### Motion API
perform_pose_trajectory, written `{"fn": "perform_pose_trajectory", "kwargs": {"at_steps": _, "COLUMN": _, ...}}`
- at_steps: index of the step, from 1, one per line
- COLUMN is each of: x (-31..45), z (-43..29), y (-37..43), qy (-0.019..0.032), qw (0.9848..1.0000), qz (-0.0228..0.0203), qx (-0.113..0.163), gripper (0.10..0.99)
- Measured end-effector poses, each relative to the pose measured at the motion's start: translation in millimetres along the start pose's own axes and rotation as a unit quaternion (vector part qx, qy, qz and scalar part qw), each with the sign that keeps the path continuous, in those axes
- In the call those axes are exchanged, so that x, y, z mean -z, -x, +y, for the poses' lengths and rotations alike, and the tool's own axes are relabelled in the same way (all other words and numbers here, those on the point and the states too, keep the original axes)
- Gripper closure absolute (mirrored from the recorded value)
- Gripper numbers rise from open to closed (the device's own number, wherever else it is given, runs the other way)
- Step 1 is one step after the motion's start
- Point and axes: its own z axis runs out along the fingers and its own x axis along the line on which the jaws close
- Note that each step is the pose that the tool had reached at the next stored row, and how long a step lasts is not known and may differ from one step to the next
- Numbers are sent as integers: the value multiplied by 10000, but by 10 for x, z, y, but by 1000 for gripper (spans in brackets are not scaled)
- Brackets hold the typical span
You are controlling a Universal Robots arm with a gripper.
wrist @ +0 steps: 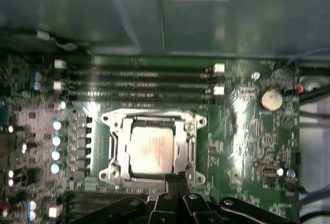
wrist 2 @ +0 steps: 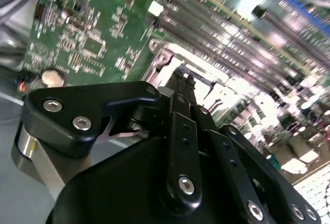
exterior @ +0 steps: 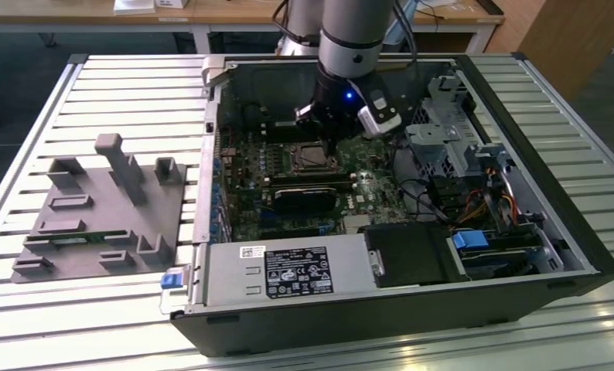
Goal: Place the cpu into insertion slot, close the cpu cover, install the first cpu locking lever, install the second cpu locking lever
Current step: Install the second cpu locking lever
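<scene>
The open case point(exterior: 472, 73) gives room only from above. Over the slot point(exterior: 313, 158) the gripper point(exterior: 331, 133) and arm take that room. Just near of the slot lies a black card point(exterior: 305, 195); on the exterior view's right crowd cables point(exterior: 436, 202) and a drive cage point(exterior: 441, 127). Memory slots point(wrist: 136, 84) run beside the cover point(wrist: 152, 145).

No print can be read: the white-and-black labels point(exterior: 295, 272) on the silver power supply point(exterior: 276, 270) near the case's front carry text and marks too small to make out.
</scene>
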Motion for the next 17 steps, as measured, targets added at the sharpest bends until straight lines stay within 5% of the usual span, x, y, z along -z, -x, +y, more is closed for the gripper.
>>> {"fn": "perform_pose_trajectory", "kwargs": {"at_steps": 2, "x": 0, "z": -27, "y": 0, "qy": 76, "qw": 10000, "qz": -1, "qx": 1, "gripper": 980}}
{"fn": "perform_pose_trajectory", "kwargs": {"at_steps": 17, "x": -38, "z": -197, "y": -8, "qy": 80, "qw": 10000, "qz": -1, "qx": 1, "gripper": 980}}
